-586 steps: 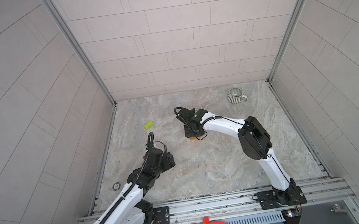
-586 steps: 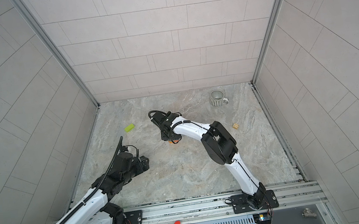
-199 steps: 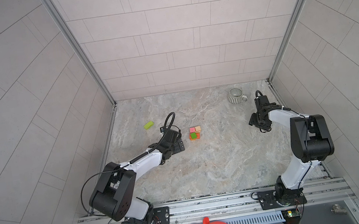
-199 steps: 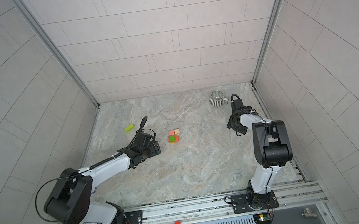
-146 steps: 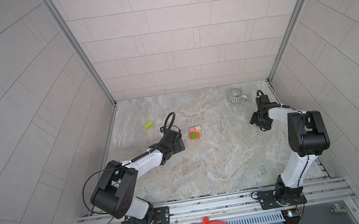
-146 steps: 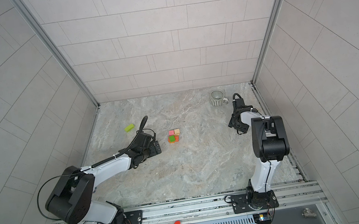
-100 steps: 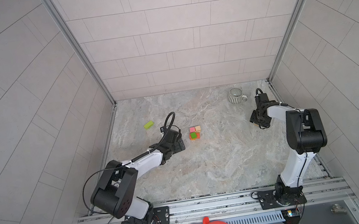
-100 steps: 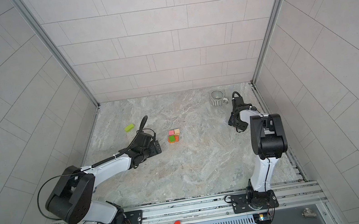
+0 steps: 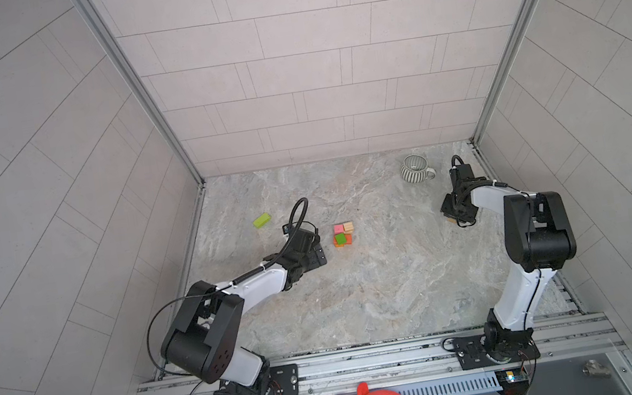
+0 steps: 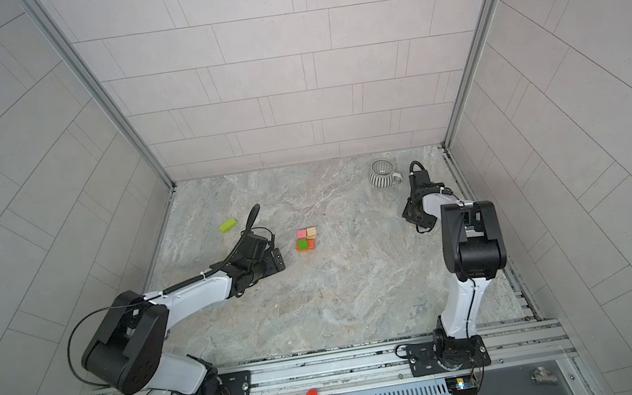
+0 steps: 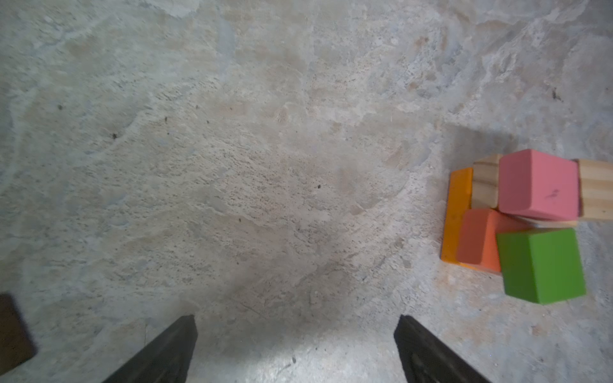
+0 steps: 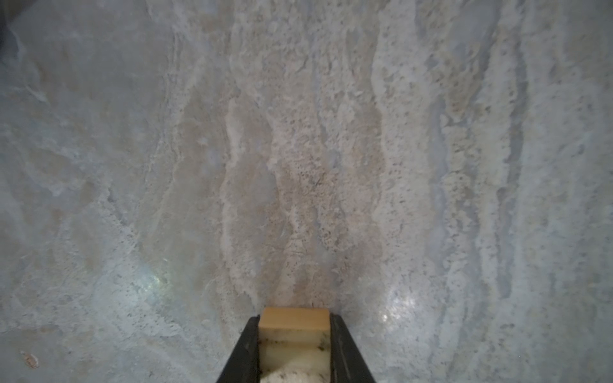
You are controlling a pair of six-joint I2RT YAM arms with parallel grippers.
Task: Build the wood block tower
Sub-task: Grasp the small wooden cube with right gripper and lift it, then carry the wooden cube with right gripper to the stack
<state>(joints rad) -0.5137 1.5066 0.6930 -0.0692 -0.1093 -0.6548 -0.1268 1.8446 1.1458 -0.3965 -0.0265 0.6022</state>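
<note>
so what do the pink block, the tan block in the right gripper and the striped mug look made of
pink block: probably wood under matte opaque paint; flat even colour, small dark scuff.
tan block in the right gripper: looks like bare unpainted wood, plain honey colour, grain not clear here.
mug: likely glazed ceramic, grey and white stripes, but too small to be sure.
</note>
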